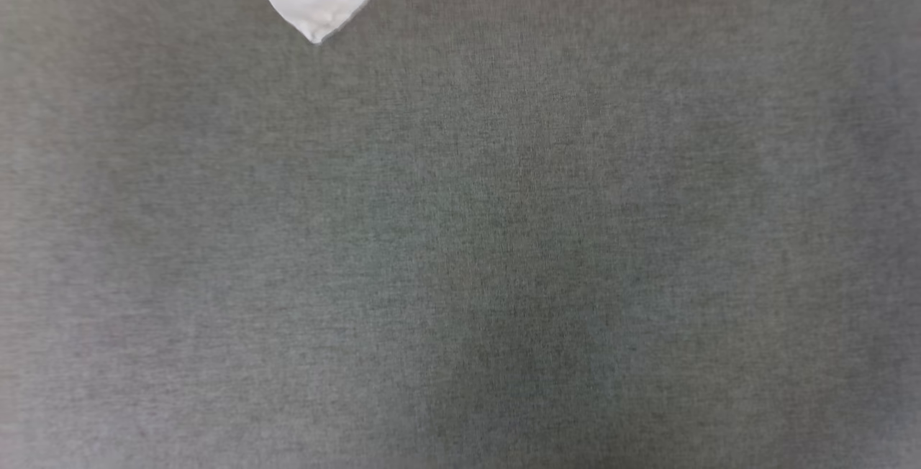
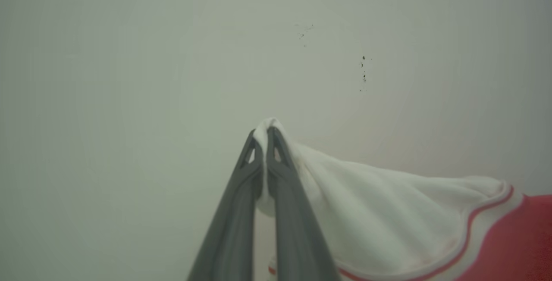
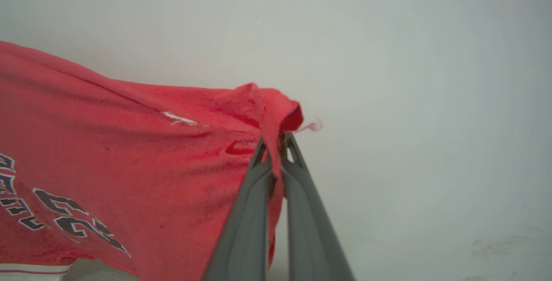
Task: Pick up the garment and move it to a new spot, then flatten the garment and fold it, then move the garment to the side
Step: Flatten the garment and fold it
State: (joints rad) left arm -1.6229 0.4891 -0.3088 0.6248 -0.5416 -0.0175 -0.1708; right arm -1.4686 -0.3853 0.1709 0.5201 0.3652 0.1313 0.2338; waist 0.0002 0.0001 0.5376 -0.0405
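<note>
Garment [image 3: 108,156] | red body, white striped-trim sleeve | clamped: left gripper [image 2: 262,131], right gripper [image 3: 276,139]

- One shirt [image 3: 129,143], red with white sleeves.
- Two grippers: the left gripper [image 2: 264,136] and the right gripper [image 3: 276,143].
- Two grey fingers [image 2: 233,212] on each gripper.
- One big grey table top [image 1: 504,253].

The garment [image 3: 108,143] is red, its sleeve [image 2: 388,203] white (red-striped trim [image 2: 467,231], dark lettering [image 3: 73,223]); surface [image 1: 504,239] grey.
</note>
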